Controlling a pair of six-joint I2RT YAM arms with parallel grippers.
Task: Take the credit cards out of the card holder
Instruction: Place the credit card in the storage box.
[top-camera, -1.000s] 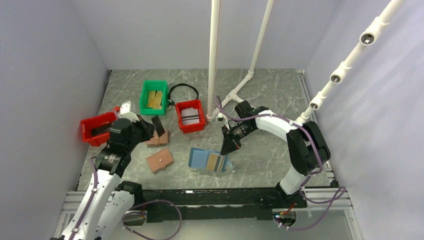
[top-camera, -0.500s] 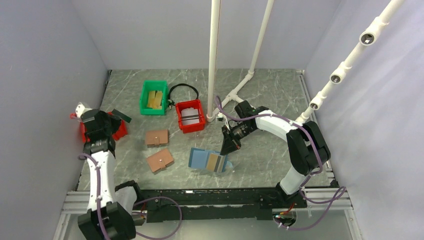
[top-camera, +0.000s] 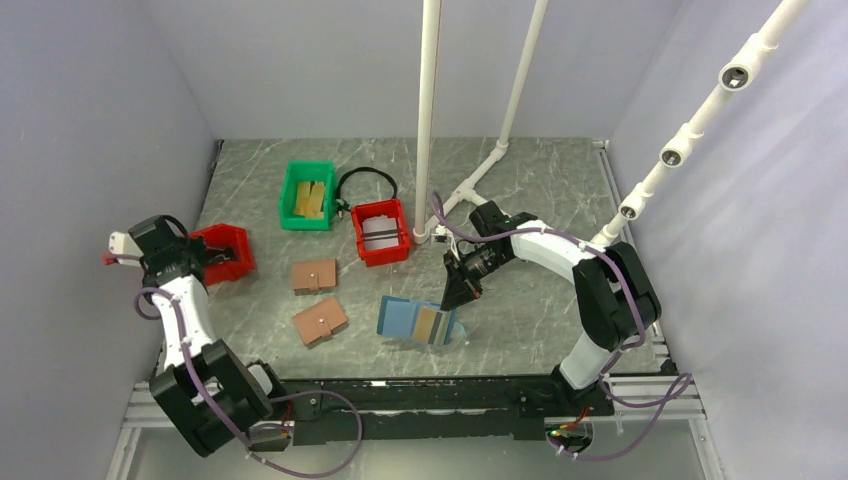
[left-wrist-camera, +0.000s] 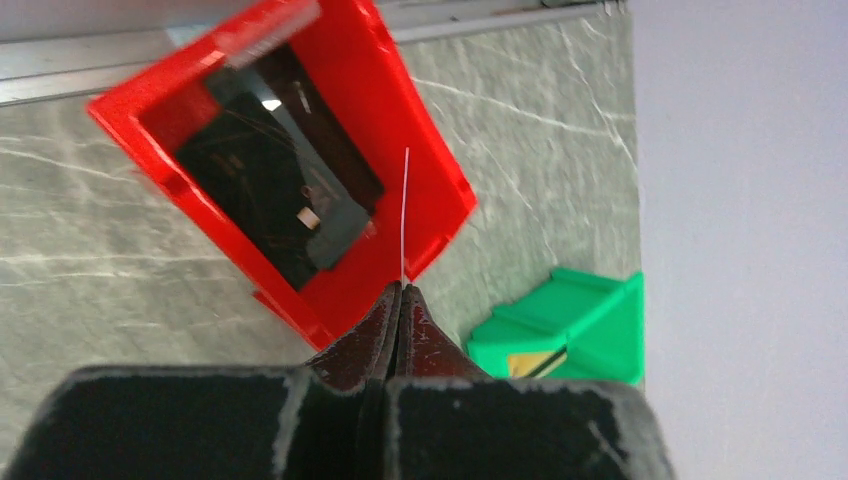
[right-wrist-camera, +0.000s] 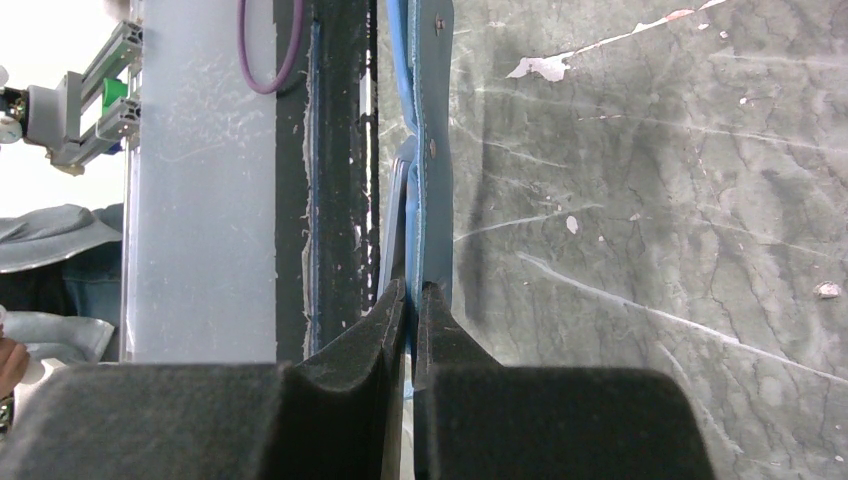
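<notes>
open blue card holder (top-camera: 403, 318) with tan card (top-camera: 431, 324)

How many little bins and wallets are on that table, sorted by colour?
Red bins: 2
Green bin: 1
Brown wallets: 2
Blue wallet: 1
Total: 6

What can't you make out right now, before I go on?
- Sliver in the shut left gripper: edge-on in left wrist; unidentifiable.
- Red bin contents: dark, blurred, left wrist.
- Cards left in the holder: pockets edge-on in right wrist, where the right gripper pinches it; too small from above.
</notes>
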